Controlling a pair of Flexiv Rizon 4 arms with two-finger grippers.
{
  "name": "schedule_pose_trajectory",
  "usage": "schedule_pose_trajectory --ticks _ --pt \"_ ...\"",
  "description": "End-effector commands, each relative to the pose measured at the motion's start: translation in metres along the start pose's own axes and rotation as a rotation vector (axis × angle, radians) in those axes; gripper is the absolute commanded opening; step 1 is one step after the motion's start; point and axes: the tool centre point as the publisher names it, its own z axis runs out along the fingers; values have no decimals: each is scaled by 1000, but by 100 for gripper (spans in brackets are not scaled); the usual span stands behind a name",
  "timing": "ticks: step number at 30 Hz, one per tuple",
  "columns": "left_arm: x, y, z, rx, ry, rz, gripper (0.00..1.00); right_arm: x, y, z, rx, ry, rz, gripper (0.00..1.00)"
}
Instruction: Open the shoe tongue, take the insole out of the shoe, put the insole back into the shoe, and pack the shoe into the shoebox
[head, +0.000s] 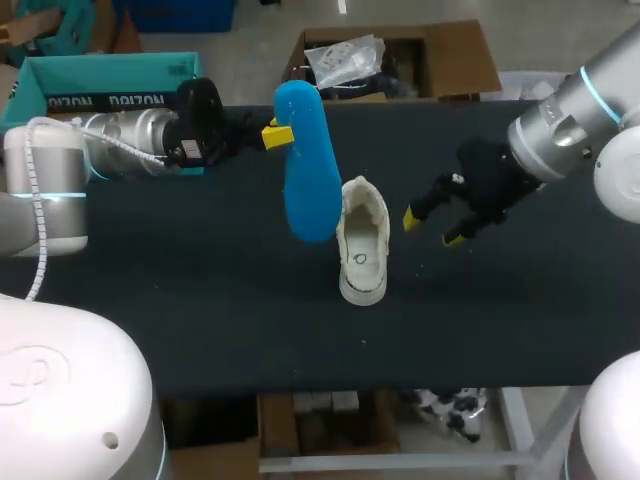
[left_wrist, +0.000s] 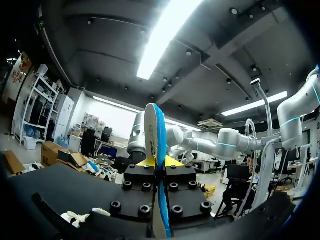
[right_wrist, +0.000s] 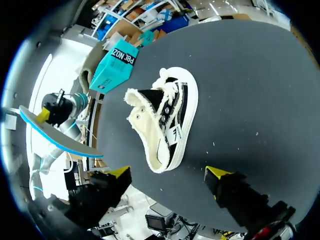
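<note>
Teal card marks the shoebox (head: 100, 85), which sits at the far left corner of the table (head: 200, 330), beside my left arm and well apart from the other task things. Next comes my left claw (head: 278, 135), clamped on the blue insole (head: 308, 170). The left wrist view shows the insole edge-on between both fingers, gripped from two sides. I hold it clear of the table by its far end, with its long axis running from the far edge toward the near edge. Its free end hangs just to the left of the shoe (head: 362, 245).

The shoe rests on the dark table near the middle, its long axis roughly parallel to the insole's. Its toe appears to point toward the far edge and its fleecy collar toward the near edge. In the right wrist view it stands upright on its sole. Right of the shoe hovers my right claw (head: 432, 228), fingers apart and gripping nothing, near the shoe but not touching it.

With the insole out, I judge the return step to be in hand. The free end must travel rightward and down into the collar, so the left arm carries the move, and the right claw is placed to steady the shoe. Room to move lies toward the near edge; the far edge runs close behind the held end.
</note>
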Motion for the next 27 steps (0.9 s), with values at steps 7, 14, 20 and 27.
schedule_pose_trajectory --ticks 7,14,20,27 --pt "9 4 15 -14 -338 -73 0 -1 0 -5 8 8 -2 100" --pt "6 12 13 10 -366 -128 0 4 1 -19 132 196 414 100" --pt "6 12 13 10 -366 -128 0 8 -3 -20 180 221 424 100" --pt "6 12 13 10 -366 -128 0 8 -3 -20 180 221 424 100"
